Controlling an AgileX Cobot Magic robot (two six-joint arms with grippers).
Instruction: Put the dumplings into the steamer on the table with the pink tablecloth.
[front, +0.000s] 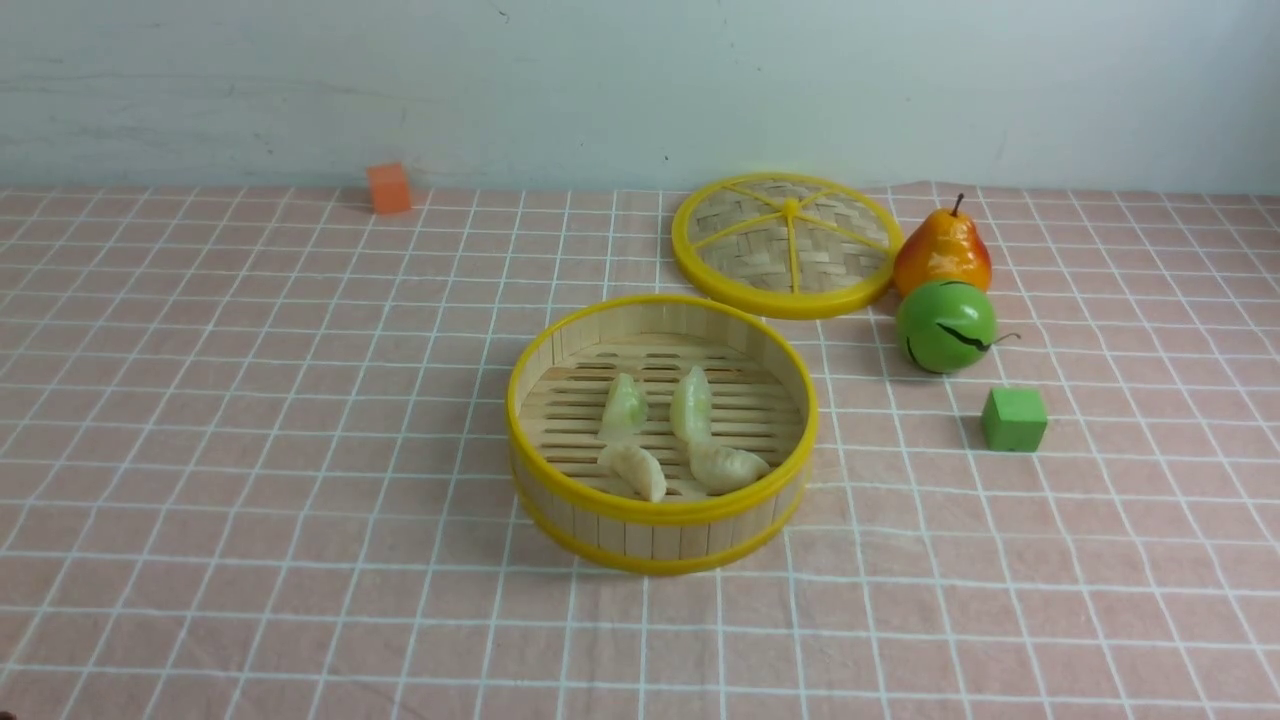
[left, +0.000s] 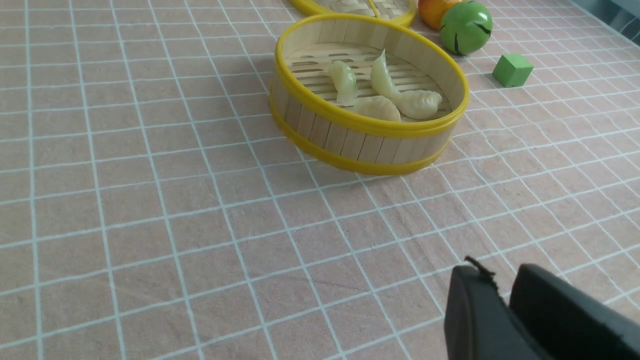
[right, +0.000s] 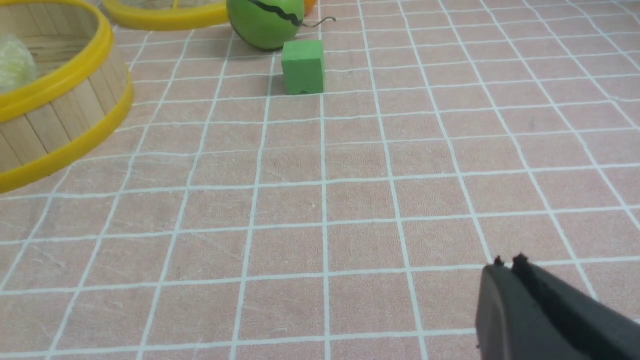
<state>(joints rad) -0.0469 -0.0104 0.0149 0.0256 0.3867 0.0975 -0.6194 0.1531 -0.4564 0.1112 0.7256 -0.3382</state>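
Front view: the surface (front: 200, 500) is seen covered w/ the pink tablecloth (front: 1100, 560), slightly wrinkled. The steamer (front: 660, 505) is placed near centre. The lid (front: 785, 245) is laid flat behind it to the right, apart from it. A pear (front: 942, 250) is seen right beside the lid, w/ a green fruit (front: 945, 325) just in front of the pear. No arm is shown in this view.

In the wrist views, the L end effector (left: 502, 285) is seen raised over bare cloth, well short of the steamer. Its jaws are set part open w/ a slim gap between and nothing gripped. The R end effector (right: 509, 262) is closed and empty, well apart from the green cube (right: 302, 67).

An orange cube (front: 388, 187) is left far back on the left. All 4 dumplings (front: 690, 405) are found inside the steamer on the slatted floor: 2 green ones on edge toward the middle, 2 cream ones nearer the front wall. The task is judged done.

Risks from here:
- The steamer could be shoved, or the dumplings jolted, if an arm is swung across at rim height.
- The cloth could be snagged and dragged by a low end effector, taking the steamer w/ it.
- The green dumplings could be toppled by any knock, though they would likely be kept in by the wall.
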